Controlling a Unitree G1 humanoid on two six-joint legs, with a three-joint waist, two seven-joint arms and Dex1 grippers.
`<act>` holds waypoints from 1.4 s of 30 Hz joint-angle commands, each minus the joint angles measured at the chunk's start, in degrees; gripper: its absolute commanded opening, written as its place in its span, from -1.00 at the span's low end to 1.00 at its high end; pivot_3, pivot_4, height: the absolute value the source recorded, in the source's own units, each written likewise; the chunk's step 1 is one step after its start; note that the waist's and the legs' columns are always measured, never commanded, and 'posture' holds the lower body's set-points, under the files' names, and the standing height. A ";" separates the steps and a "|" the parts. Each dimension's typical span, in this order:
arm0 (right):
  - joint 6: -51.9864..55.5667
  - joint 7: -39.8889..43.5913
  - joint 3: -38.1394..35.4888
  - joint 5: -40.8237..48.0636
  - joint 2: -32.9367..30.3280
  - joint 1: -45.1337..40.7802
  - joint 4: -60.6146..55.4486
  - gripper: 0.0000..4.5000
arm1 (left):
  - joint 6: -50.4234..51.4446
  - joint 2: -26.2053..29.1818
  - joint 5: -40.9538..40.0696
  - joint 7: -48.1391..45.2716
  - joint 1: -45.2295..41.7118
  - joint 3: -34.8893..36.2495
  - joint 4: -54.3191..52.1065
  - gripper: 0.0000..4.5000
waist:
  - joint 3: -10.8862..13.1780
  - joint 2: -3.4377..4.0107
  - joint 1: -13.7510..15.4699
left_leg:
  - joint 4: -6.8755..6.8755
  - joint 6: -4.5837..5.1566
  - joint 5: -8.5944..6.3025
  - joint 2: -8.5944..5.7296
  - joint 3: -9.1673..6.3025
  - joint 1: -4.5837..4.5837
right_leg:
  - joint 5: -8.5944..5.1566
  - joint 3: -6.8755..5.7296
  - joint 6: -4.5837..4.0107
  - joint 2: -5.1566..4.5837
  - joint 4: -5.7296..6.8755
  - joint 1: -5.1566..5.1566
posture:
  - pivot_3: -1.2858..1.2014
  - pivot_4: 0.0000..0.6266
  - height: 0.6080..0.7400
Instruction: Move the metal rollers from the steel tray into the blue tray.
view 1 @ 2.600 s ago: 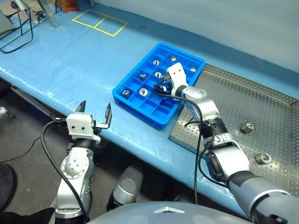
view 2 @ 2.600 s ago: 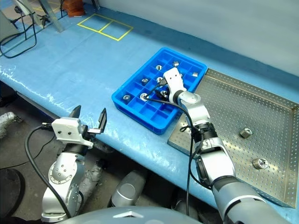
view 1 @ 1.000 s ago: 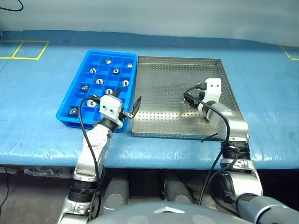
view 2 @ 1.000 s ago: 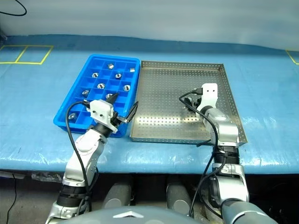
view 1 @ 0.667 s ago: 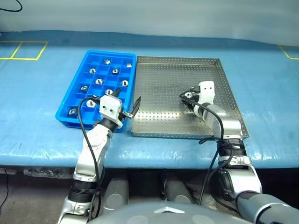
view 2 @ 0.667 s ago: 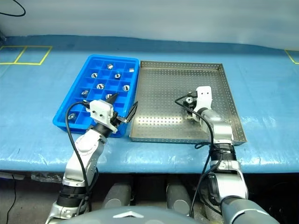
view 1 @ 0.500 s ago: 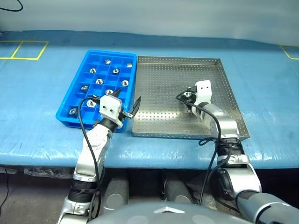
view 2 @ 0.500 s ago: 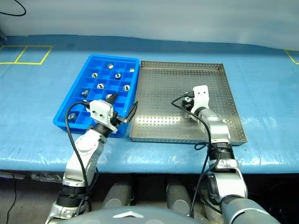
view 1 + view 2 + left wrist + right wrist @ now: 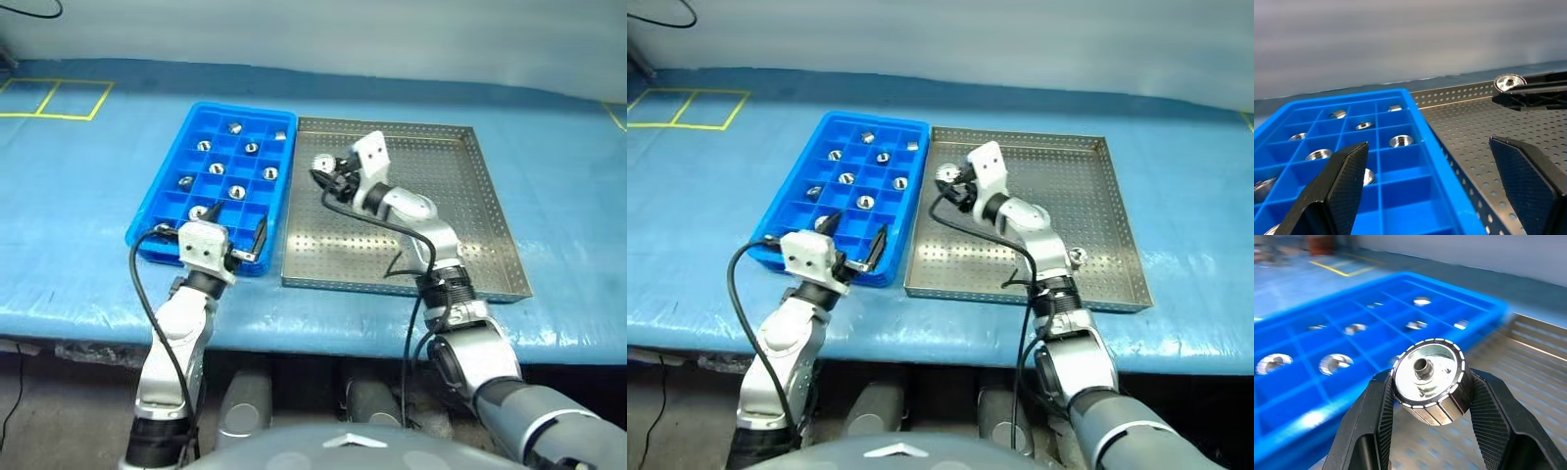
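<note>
Since the earlier frame the right gripper (image 9: 328,172) has swung from mid steel tray (image 9: 490,264) toward the blue tray (image 9: 157,220), jaws clamped on a metal roller (image 9: 1430,377) lifted for transfer. Left gripper (image 9: 220,240), fingers spread and empty, waits at the blue tray's near edge. One roller (image 9: 1077,257) remains in the steel tray; blue sheeting (image 9: 78,176) covers the bench.

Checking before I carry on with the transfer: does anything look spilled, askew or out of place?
Nothing stands out. The right tool grips one metal roller squarely; another roller remains in the steel tray; the rest sit singly in the blue tray.
</note>
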 commanded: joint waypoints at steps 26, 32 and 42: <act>6.27 14.22 15.19 -11.36 -4.23 -4.87 4.26 0.57 | 0.08 -0.28 -0.67 2.45 5.96 1.50 -8.02 0.93 | -0.10 0.01 18.72 | -0.04 -0.46 -0.09 0.35 0.27 -0.20 | -0.48 -0.15 -0.27 0.21 -0.04 -0.56 | 0.42 -0.52 1.00; 5.01 11.17 6.20 -5.26 -5.70 0.35 -5.74 0.71 | 0.51 0.64 -1.86 -0.73 0.33 -0.07 -3.82 0.93 | -0.10 0.00 19.03 | -0.03 -0.50 -0.13 0.35 0.29 -0.62 | -0.32 -0.18 -0.15 0.20 -0.06 -0.87 | 0.31 -0.52 1.00; 14.28 -7.45 -12.79 -2.00 -10.83 15.95 -26.36 0.71 | -0.51 0.53 -3.79 -8.30 -11.48 -5.13 6.93 0.93 | -0.13 0.05 11.83 | 0.35 -0.42 -0.15 0.33 0.25 -0.97 | -0.14 -0.25 -0.27 0.17 -0.19 -0.90 | 0.10 -0.52 1.00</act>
